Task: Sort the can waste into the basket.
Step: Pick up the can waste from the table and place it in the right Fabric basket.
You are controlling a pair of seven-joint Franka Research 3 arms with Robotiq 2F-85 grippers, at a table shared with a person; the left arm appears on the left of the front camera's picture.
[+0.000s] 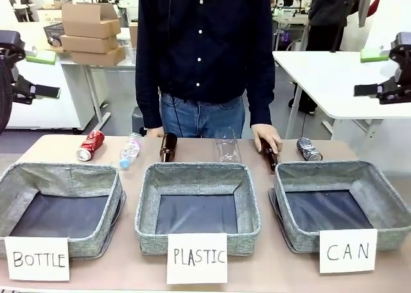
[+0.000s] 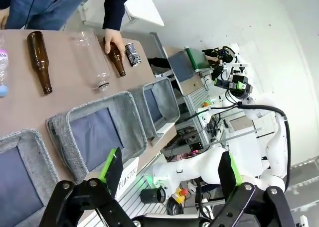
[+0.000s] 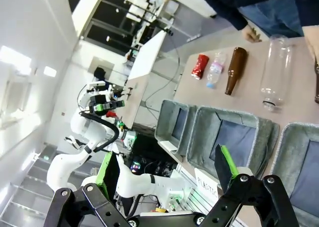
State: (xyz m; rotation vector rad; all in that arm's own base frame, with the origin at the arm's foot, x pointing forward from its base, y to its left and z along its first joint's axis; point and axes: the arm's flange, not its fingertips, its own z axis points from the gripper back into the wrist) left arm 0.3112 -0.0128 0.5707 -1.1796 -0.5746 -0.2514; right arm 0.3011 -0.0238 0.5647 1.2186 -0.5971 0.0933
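A shiny red can (image 1: 90, 144) (image 3: 200, 66) lies at the table's far left, behind the bins. Near the far right lies a dark grey can (image 1: 309, 150) (image 2: 132, 54), just behind the grey basket (image 1: 302, 232) (image 2: 164, 95) (image 3: 295, 140) carded "CAN". That basket holds nothing. My left gripper (image 1: 42, 91) (image 2: 169, 167) hangs open, high off the table's left side. High off the right side, my right gripper (image 1: 369, 89) (image 3: 167, 170) is open too. Neither holds anything, and both are far from the cans.
Bins carded "BOTTLE" (image 1: 13, 177) and "PLASTIC" (image 1: 151, 232) stand left of the basket. Behind them lie a small plastic bottle (image 1: 130, 151), a brown bottle (image 1: 167, 146) and a clear bottle (image 1: 227, 145). The person's hand (image 1: 266, 137) rests on another brown bottle (image 1: 270, 157) beside the grey can.
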